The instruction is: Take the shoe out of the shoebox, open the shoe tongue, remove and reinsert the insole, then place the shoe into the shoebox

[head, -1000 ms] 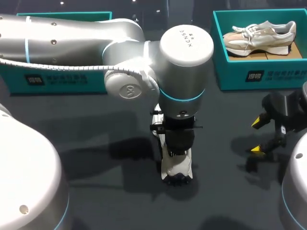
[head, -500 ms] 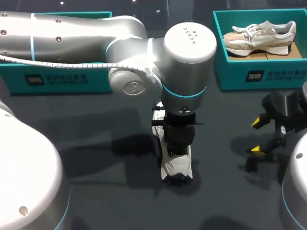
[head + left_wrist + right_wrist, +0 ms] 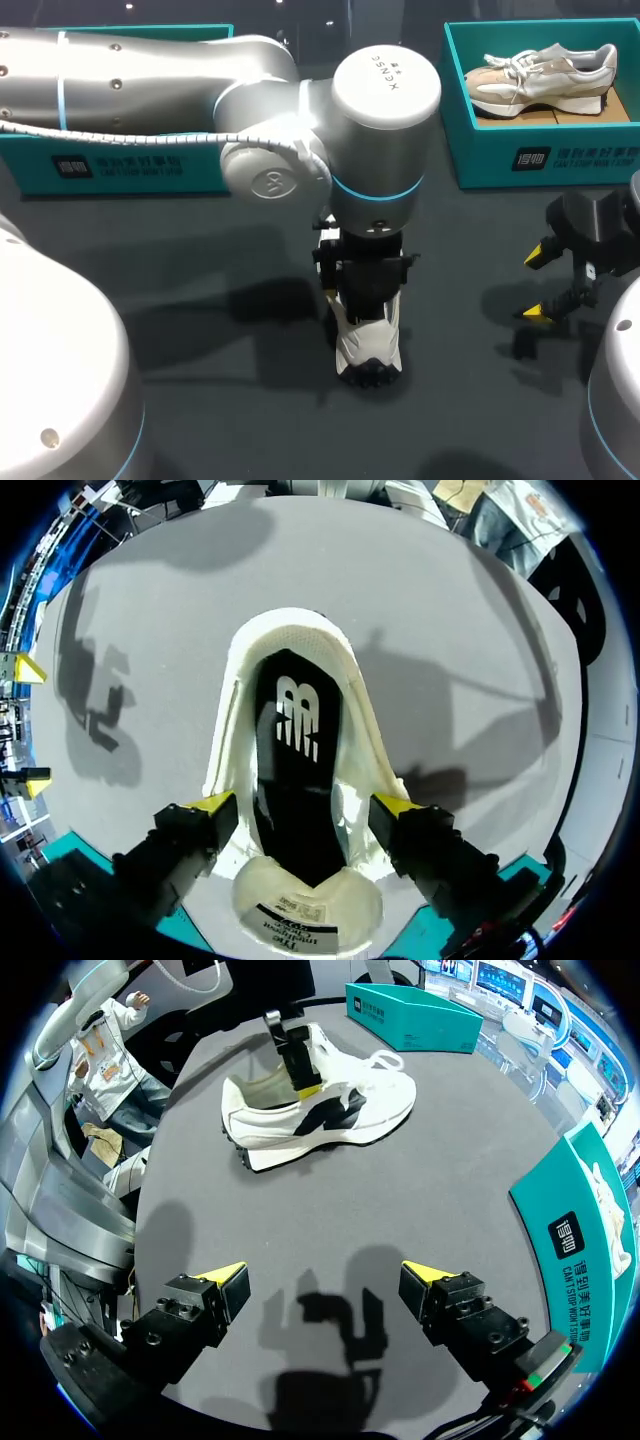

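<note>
One shoe (image 3: 368, 345) is out of the box, upright on the table (image 3: 200, 330), directly under the left gripper (image 3: 302, 805). Fingers are spread wide, straddling the throat, gripping nothing. Tongue (image 3: 305, 912) looks pulled open. Black insole (image 3: 293, 780) lies inside, between the fingers. My read: insole step in hand, boxing not yet done. Right gripper (image 3: 325, 1278) is wide open and empty, shoe well ahead of it. Shoebox (image 3: 480, 160) near it holds a second shoe (image 3: 540, 75).
</note>
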